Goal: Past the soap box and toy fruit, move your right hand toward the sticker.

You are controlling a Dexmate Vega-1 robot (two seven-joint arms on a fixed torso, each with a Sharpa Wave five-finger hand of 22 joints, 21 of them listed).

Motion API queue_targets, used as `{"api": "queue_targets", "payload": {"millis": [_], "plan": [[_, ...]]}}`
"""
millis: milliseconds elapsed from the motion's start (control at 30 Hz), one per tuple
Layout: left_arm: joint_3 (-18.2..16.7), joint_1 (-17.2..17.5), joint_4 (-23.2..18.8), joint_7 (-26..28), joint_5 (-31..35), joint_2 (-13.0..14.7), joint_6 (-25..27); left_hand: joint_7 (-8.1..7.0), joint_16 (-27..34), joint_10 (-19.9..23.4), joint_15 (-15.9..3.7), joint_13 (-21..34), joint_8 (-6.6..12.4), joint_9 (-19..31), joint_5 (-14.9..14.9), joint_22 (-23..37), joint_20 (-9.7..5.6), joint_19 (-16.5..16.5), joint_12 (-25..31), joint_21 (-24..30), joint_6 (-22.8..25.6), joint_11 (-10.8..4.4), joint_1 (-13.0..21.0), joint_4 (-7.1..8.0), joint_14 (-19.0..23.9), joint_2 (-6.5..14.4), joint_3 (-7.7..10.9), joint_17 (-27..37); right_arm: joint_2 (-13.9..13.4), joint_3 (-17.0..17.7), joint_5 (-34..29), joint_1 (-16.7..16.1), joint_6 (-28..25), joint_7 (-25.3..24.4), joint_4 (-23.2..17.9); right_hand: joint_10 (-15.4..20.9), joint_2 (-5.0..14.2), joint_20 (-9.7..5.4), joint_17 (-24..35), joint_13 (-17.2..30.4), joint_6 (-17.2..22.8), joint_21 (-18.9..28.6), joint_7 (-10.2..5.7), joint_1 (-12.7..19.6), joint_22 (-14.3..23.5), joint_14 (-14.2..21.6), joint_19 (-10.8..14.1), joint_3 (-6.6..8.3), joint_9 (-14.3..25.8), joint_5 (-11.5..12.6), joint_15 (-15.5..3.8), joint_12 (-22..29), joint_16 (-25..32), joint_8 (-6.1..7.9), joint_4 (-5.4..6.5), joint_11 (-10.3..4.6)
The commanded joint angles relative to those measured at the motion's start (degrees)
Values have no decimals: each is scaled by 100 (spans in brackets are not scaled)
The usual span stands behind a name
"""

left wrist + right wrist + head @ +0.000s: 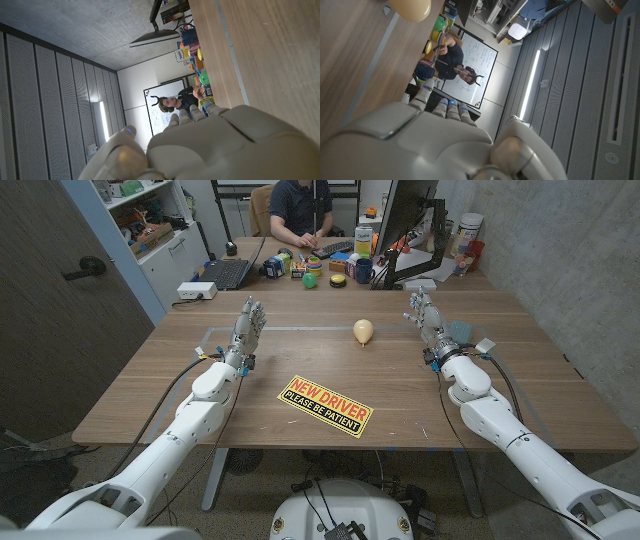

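Both hands hold nothing, and my right hand [425, 317] has fingers apart, so I reach inward and back to the sticker [325, 405] (thin, limp, flat; only its edge gives a hold).

Wooden table [500, 385] bears sticker [324, 405], toy fruit [363, 331].

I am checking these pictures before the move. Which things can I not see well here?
- Soap box: head view, partly behind the right robot hand.
- Sticker: cut out of both wrist views.
- Toy fruit: right wrist view, cut by the edge.
- Far clutter: too small.
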Motion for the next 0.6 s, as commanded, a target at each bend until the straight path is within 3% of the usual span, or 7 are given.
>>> {"api": "queue_targets", "payload": {"millis": [33,133,200,400,467,500,600], "plan": [[-73,63,-56,-5,34,-13,23,-12,33,-963,-9,26,17,14,21,8,-12,-83,18,29,-833,-11,-12,1,-1245,634,36,18,138,65,-1148,-108,567,-399,-443,-188,-12,-16,21,28,-186,-131,-104,-41,24,-165,-204,-61,13,1,10,0,-34,-10,44,-52],[-88,76,-65,-12,31,-8,17,-16,33,-960,-12,25,18,14,22,8,-11,-82,20,29,-832,-5,-12,1,-1243,634,36,18,184,111,-1467,-119,687,-470,-519,-271,5,85,21,28,-257,-177,-153,-45,26,-196,-230,-71,13,1,-14,1,-30,-8,51,-147],[-98,81,-64,-16,30,-8,8,-20,33,-959,-12,25,18,14,22,8,-17,-85,20,28,-831,-9,-12,1,-1243,633,36,18,219,152,-1720,-128,736,-557,-573,-324,6,161,16,27,-261,-207,-278,-27,25,-212,-177,-84,11,1,-21,18,-21,20,42,-353],[-119,94,-60,-26,19,-4,6,-35,33,-951,-21,25,20,14,22,8,-18,-79,24,30,-827,-32,-13,1,-1240,632,35,18,407,304,-2413,-175,893,-872,-678,-281,-123,336,9,21,-160,-244,-520,16,16,-105,43,-171,2,-4,-109,63,30,65,-15,-540],[-125,97,-56,-38,11,-3,7,-37,33,-954,-23,25,20,14,23,8,-18,-78,23,30,-826,-35,-14,1,-1239,631,34,19,458,350,-2622,-188,954,-942,-695,-313,-154,349,9,20,-220,-300,-714,29,15,-130,33,-201,1,-1,-108,57,22,45,-30,-561],[-128,98,-52,-33,12,-5,3,-39,33,-954,-26,25,21,14,23,9,-20,-77,23,31,-825,-34,-14,1,-1239,631,33,19,491,368,-2717,-186,1028,-972,-672,-348,-166,351,10,19,-220,-365,-957,39,16,-163,10,-227,1,3,-118,54,16,52,-37,-653],[-135,100,-42,-43,2,-7,8,-33,33,-948,-22,25,22,14,23,9,-17,-74,25,32,-821,-34,-15,2,-1236,630,33,19,600,444,-3080,-219,1140,-1140,-695,-301,-171,350,8,15,-119,-474,-1188,80,18,-180,5,-263,-1,15,-144,80,17,88,-59,-1003]]}}
